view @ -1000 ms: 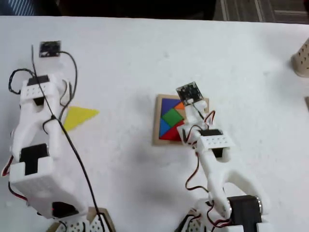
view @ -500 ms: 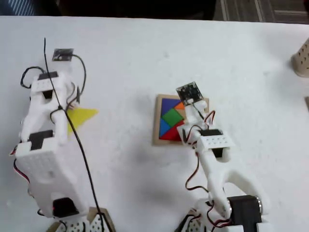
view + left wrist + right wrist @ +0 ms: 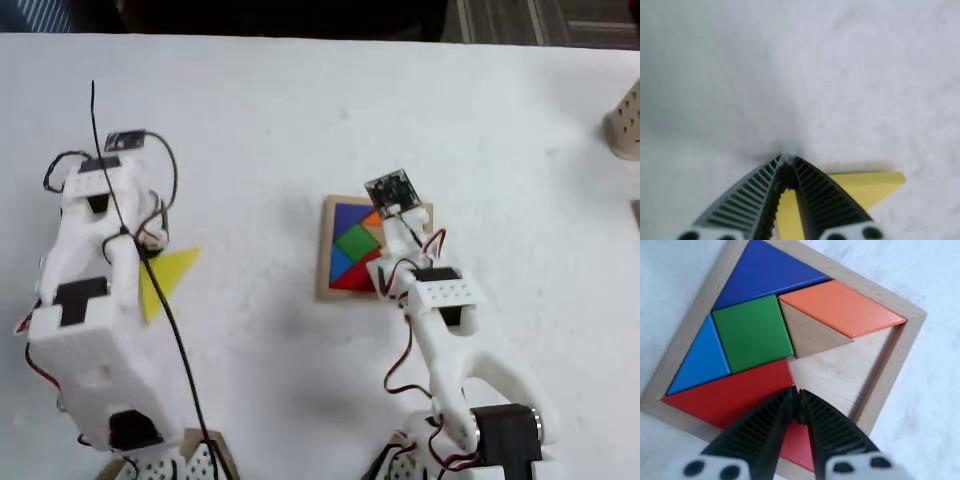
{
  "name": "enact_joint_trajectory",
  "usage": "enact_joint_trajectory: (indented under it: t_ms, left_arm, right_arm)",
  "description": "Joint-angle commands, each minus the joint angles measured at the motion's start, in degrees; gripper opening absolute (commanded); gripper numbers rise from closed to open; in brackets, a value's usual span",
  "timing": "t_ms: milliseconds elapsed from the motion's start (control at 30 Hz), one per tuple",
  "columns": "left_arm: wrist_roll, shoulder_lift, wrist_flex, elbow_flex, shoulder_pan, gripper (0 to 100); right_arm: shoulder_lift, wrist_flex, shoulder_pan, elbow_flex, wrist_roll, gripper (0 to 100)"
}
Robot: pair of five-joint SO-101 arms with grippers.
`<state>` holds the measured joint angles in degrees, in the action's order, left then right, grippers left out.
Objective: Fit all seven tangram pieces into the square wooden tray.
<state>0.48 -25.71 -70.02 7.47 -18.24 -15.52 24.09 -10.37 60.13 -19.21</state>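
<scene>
Since the wooden tray (image 3: 327,250) on the desk (image 3: 400,120) holds six pieces beside a triangular gap (image 3: 840,375), the left end effector (image 3: 785,159), jaws closed tip to tip, sits over the yellow triangle (image 3: 175,268) well apart on the left, likely to slide it, while the closed right end effector (image 3: 796,392) above the red triangle (image 3: 730,397) crowds that gap.

No readable text, numbers or signs — none on tangram pieces (image 3: 752,332), wooden tray (image 3: 888,370), table (image 3: 300,100)

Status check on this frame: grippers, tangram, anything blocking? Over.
Left gripper shut, over yellow triangle on table. Right gripper shut above wooden tray, at red triangle edge. Triangular gap unfilled, right gripper partly over it.
</scene>
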Motion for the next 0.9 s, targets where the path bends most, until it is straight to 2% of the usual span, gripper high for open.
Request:
enact_joint_trajectory:
  t_ms: [0, 167, 267, 367, 533, 667, 767, 867]
  left_arm:
    - [1.76, 10.68, 5.45, 15.47, 3.65, 2]
    - [1.41, 22.90, 14.51, 25.76, 3.91, 2]
    - [0.70, 25.98, 15.74, 26.37, 2.95, 2]
    - [-7.74, 26.59, 15.74, 26.29, 3.03, 4]
    - [-18.20, 26.51, 13.80, 27.16, 3.74, 17]
    - [-30.33, 26.59, 13.19, 26.90, 3.56, 18]
    - [-34.90, 26.59, 13.19, 26.90, 3.65, 20]
    - [-37.45, 26.42, 13.19, 26.90, 3.56, 28]
  right_arm:
    - [0.66, 0.40, -1.36, -0.70, -0.70, 1.8]
    - [0.66, 0.40, -1.36, -0.70, -0.70, 1.8]
    - [0.66, 0.40, -1.36, -0.70, -0.70, 1.8]
    - [0.66, 0.40, -1.36, -0.70, -0.70, 1.8]
    - [0.66, 0.40, -1.36, -0.70, -0.70, 1.8]
    - [0.66, 0.40, -1.36, -0.70, -0.70, 1.8]
    - [0.66, 0.40, -1.36, -0.70, -0.70, 1.8]
    - [0.66, 0.40, -1.36, -0.70, -0.70, 1.8]
